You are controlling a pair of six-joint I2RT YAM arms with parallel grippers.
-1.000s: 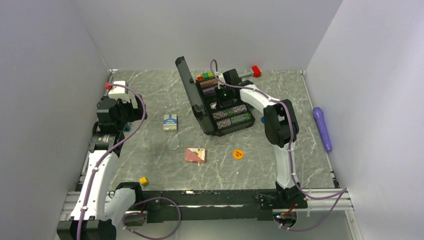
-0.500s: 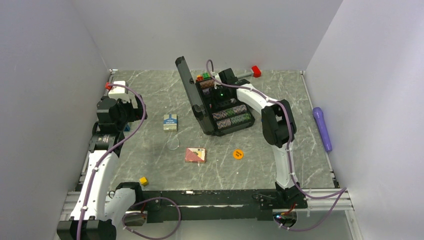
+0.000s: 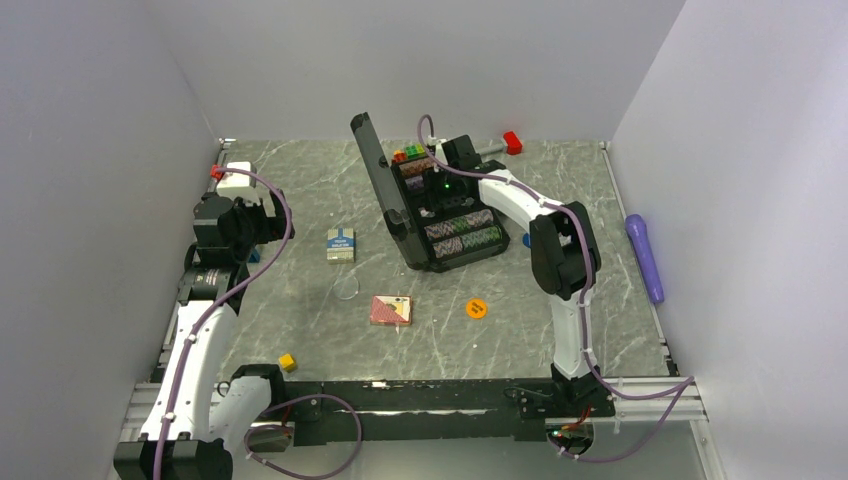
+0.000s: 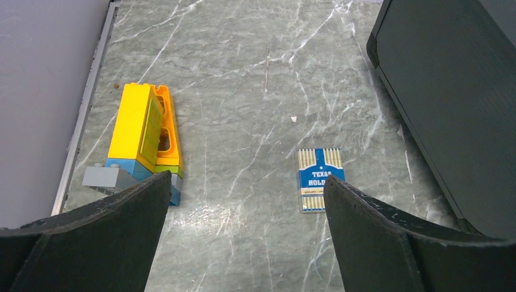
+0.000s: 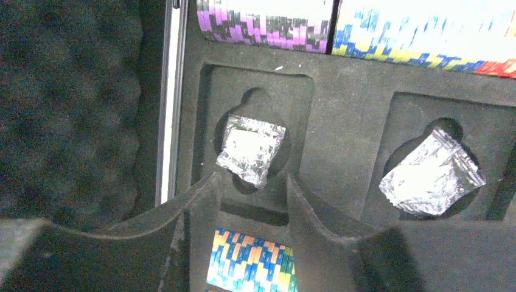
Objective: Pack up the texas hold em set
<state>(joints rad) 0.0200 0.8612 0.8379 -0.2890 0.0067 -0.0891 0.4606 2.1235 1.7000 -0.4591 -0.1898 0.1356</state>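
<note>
The black briefcase (image 3: 381,178) stands open at the back centre, lid up on its left. Rows of striped chips (image 3: 462,235) fill its tray. My right gripper (image 3: 440,190) hovers inside the case. In the right wrist view it (image 5: 252,177) is open and empty over a foam pocket holding a silver foil bag (image 5: 249,148); a second bag (image 5: 431,174) lies in the pocket to the right. The blue-white deck (image 3: 340,244) (image 4: 320,180), the pink deck (image 3: 390,310) and the orange marker (image 3: 476,308) lie on the table. My left gripper (image 4: 247,177) is open and empty, above the table at the left.
A yellow cube (image 3: 287,362) lies near the front left. A purple cylinder (image 3: 645,257) lies along the right edge. A red block (image 3: 513,142) sits behind the case. Stacked yellow and blue bricks (image 4: 143,131) stand by the left wall.
My right gripper has shifted slightly left and back over the case tray. The left arm and the loose items have not moved.
</note>
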